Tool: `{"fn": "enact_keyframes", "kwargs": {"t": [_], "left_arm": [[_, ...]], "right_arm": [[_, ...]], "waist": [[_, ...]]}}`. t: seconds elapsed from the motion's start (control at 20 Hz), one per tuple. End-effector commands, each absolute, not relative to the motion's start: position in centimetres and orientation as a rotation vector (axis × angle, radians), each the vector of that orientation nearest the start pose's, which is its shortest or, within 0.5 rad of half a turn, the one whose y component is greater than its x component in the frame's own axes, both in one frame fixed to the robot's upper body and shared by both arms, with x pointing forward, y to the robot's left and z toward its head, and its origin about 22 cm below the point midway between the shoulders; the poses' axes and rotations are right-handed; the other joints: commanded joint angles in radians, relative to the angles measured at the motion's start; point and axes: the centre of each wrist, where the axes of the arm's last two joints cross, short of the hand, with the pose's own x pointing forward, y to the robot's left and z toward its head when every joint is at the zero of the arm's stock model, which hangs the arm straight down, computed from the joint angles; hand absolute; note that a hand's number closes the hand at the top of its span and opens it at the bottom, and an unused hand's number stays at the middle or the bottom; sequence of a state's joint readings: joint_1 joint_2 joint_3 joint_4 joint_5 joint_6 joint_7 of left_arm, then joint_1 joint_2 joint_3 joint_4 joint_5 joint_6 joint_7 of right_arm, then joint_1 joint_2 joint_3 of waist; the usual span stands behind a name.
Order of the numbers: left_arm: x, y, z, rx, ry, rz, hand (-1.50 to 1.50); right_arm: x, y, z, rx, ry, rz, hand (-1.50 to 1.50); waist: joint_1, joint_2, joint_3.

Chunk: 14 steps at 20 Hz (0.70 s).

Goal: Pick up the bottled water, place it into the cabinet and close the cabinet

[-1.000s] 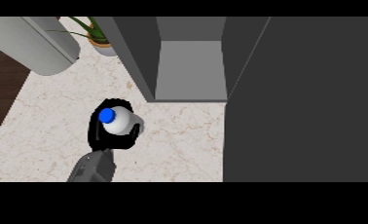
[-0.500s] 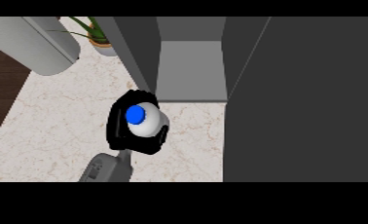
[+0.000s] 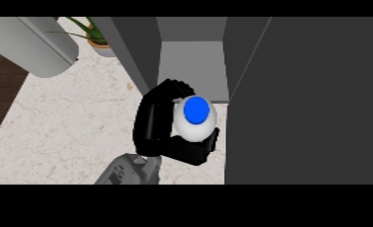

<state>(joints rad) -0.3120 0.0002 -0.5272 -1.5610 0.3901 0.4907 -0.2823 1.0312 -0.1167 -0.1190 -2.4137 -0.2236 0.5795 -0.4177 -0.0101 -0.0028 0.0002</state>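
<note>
So I've got one bottled water in view, blue cap facing up at me, and one hand on it. It's my left hand, with the black fingers curled round the bottle's sides. The bottle sits up off the marble counter, right at the front edge of the open cabinet. One cabinet door hangs open on the right. One potted plant back left, plus one grey cylinder thing.

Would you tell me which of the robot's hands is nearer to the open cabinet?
One hand shows, curled round the bottled water just in front of the cabinet opening. It is left of centre, probably the left hand, though I cannot confirm. The other hand is out of view.
</note>
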Motion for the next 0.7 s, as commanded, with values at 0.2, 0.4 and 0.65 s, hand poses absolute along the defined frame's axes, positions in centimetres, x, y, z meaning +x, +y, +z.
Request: {"fn": "enact_keyframes", "kwargs": {"t": [0.2, 0.4, 0.65], "left_arm": [[27.4, 2.7, 10.7, -0.263, -1.934, 0.168, 1.50], [29.7, 2.7, 11.5, -0.200, -1.921, 0.145, 1.50], [32.5, 2.3, 11.9, -0.151, -1.898, 0.154, 1.50]], "right_arm": [[1.9, -29.7, 12.4, 0.145, -1.915, 0.228, -1.50], [1.7, -29.1, 12.6, 0.131, -1.931, 0.200, -1.50], [2.3, -29.7, 11.3, 0.138, -1.914, 0.227, -1.50]], "waist": [[-0.018, 0.005, 0.000], [-0.011, 0.003, 0.000], [-0.016, 0.004, 0.000]]}}
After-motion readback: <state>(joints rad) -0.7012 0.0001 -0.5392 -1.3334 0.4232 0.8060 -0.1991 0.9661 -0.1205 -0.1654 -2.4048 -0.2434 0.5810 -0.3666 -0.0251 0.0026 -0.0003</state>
